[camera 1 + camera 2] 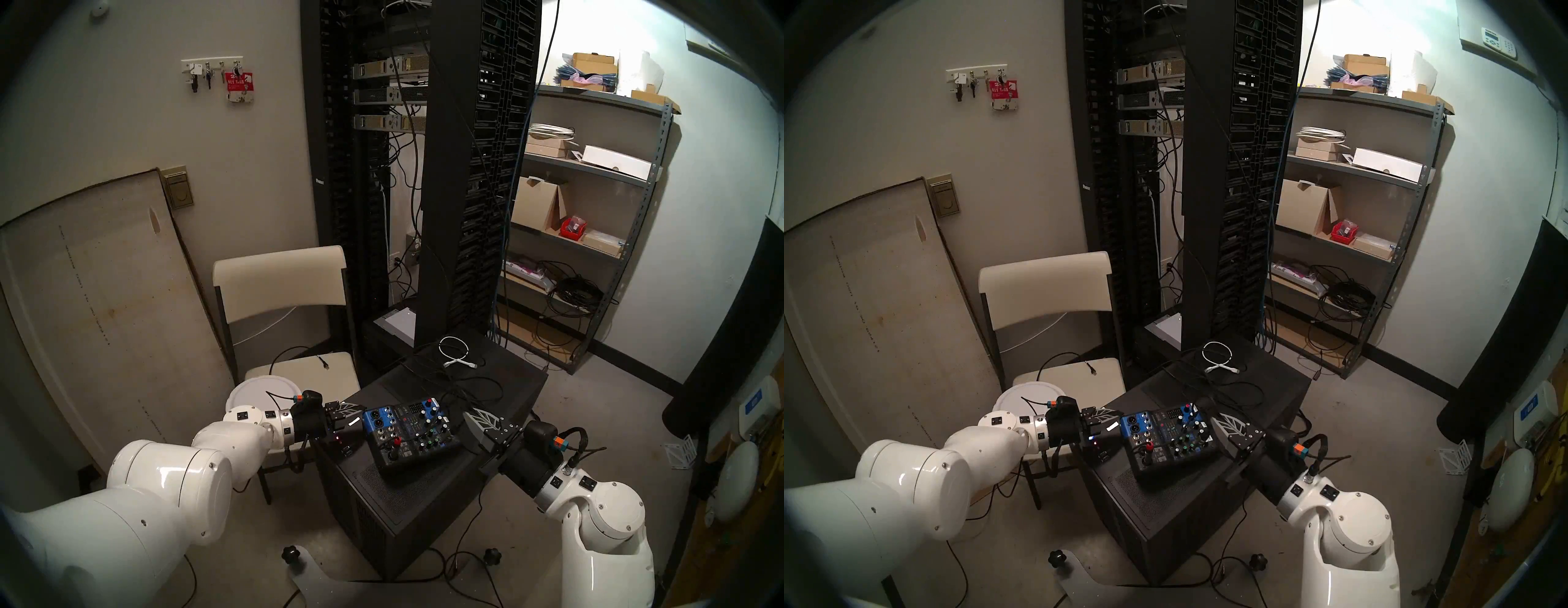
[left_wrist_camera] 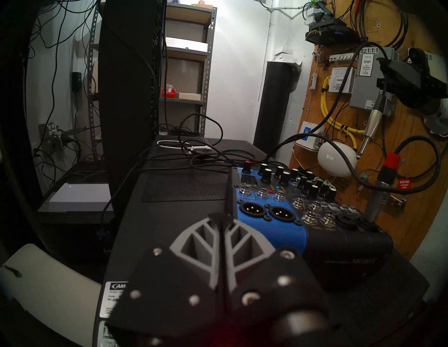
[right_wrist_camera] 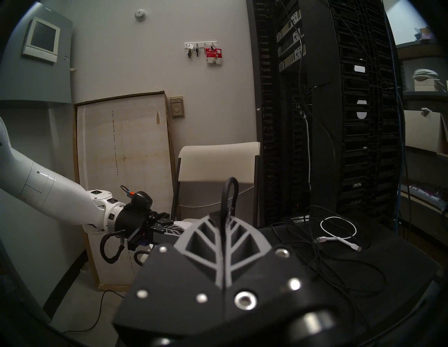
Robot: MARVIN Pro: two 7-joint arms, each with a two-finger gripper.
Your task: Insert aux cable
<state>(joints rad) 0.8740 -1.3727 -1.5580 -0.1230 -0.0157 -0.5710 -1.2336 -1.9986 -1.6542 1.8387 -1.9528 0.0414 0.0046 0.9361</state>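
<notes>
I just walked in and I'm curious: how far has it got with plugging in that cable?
Done: the right gripper is shut on the aux cable. In hand: the plug dangles in the air, clear of the mixer and in no socket. Left: line it up and push it into a free socket. The left gripper is shut beside the mixer.

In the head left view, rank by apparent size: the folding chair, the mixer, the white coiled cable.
1. Folding chair, largest.
2. Mixer, nearer the camera, yet smaller in frame.
3. White coiled cable, smallest; it lies farther back, so its look understates it.
</notes>
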